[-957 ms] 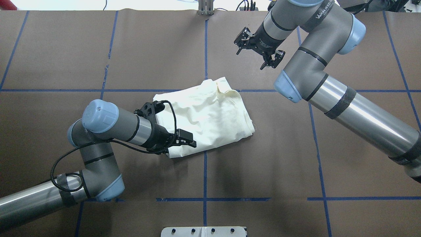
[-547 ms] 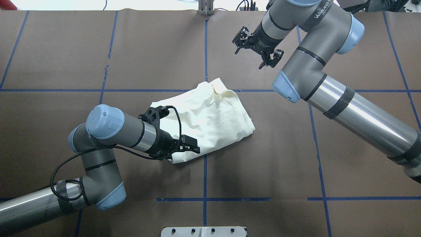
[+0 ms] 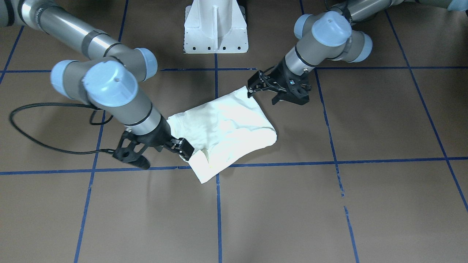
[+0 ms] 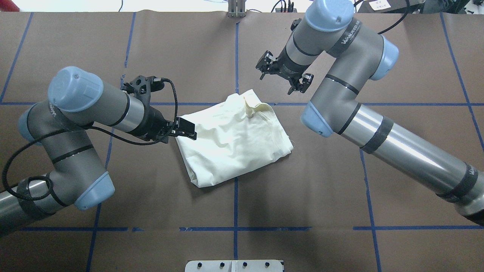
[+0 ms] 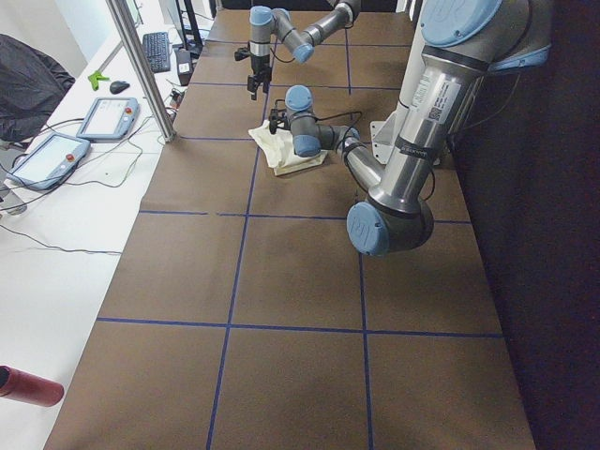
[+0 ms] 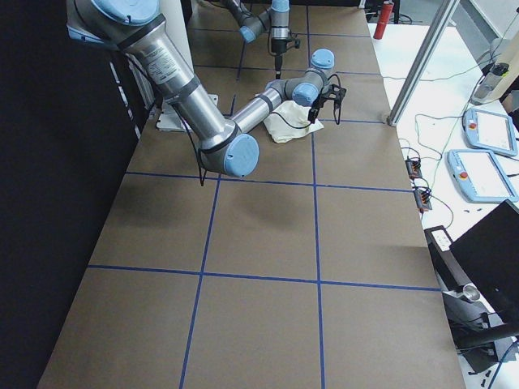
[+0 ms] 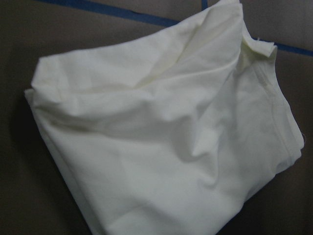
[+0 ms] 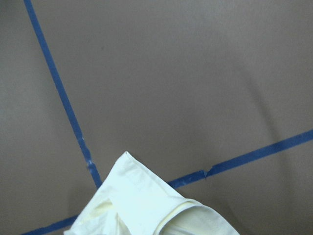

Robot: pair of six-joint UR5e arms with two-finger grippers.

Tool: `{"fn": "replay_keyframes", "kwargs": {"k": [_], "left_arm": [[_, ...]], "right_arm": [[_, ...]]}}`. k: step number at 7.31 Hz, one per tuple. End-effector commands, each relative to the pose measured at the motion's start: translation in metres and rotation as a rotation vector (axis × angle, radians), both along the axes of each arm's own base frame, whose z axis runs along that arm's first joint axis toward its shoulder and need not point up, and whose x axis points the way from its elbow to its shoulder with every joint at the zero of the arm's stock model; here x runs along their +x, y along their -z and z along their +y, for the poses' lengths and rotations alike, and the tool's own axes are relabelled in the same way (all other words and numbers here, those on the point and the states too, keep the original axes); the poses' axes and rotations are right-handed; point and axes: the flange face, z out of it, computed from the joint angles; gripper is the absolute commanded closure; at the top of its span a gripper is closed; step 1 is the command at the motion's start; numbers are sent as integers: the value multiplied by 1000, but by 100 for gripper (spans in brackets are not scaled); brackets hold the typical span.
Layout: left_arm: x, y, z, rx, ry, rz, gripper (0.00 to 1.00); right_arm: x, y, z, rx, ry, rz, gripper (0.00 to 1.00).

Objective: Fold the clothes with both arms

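The cream-white shirt (image 4: 234, 139) lies folded into a rumpled bundle at the table's middle, also in the front-facing view (image 3: 226, 128) and left wrist view (image 7: 161, 127). Only plain white cloth shows; the cat print is hidden. My left gripper (image 4: 170, 113) is open and empty, just off the bundle's left edge; it also shows in the front-facing view (image 3: 262, 98). My right gripper (image 4: 278, 83) is open and empty, beyond the bundle's far corner (image 8: 132, 171). In the front-facing view it (image 3: 167, 162) shows close beside the cloth. No fingers show in either wrist view.
The brown table carries a grid of blue tape lines (image 4: 236, 204). The white pedestal base (image 3: 215, 29) stands at the robot's side. A black cable loop (image 3: 36, 128) hangs by my right arm. A side bench with pendants (image 5: 56, 155) and a post (image 5: 141, 66) runs along the far edge.
My left arm has swung back and left, taking its gripper from the bundle's near corner to its left edge. The near corner now lies bare. My right gripper has shifted slightly left.
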Motion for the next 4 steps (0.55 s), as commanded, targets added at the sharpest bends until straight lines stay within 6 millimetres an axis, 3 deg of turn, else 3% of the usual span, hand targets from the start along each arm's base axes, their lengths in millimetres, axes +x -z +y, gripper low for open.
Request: {"fn": "replay_keyframes", "kwargs": {"k": [1, 2, 4], "left_arm": [[-40, -8, -35, 57, 21, -60, 0], [-43, -9, -38, 66, 19, -63, 0], [-43, -10, -37, 63, 19, -65, 0]], "right_arm": [[-53, -16, 44, 10, 40, 74, 0], [-68, -20, 56, 35, 45, 115, 0], [-78, -27, 60, 94, 90, 206, 0]]}}
